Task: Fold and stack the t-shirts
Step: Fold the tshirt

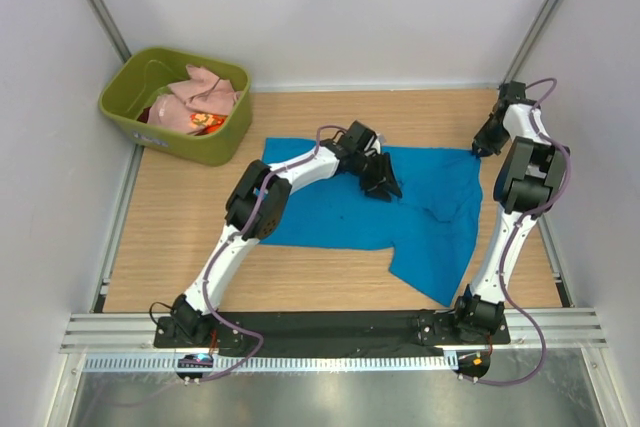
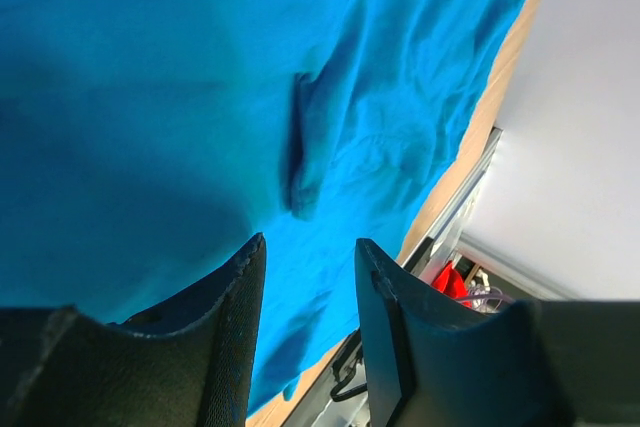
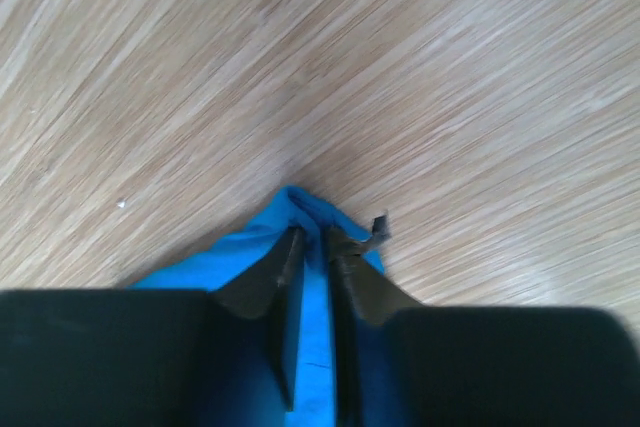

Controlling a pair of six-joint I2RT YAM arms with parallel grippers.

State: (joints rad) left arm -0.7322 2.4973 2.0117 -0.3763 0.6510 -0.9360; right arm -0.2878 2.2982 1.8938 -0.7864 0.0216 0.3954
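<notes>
A bright blue t-shirt [image 1: 370, 212] lies spread and creased on the wooden table. My left gripper [image 1: 383, 179] hovers over its upper middle, open and empty, with blue cloth [image 2: 200, 97] below the fingers. My right gripper [image 1: 481, 150] is at the shirt's far right corner, shut on a pinch of the blue cloth [image 3: 312, 212]. A pale pink shirt [image 1: 200, 97] and a red-orange patterned shirt [image 1: 207, 123] lie crumpled in the tub.
An olive-green plastic tub [image 1: 140, 119] stands at the back left corner. Grey walls close in the table on three sides. A black base rail [image 1: 330, 327] runs along the near edge. Bare wood [image 3: 400, 67] lies beyond the right gripper.
</notes>
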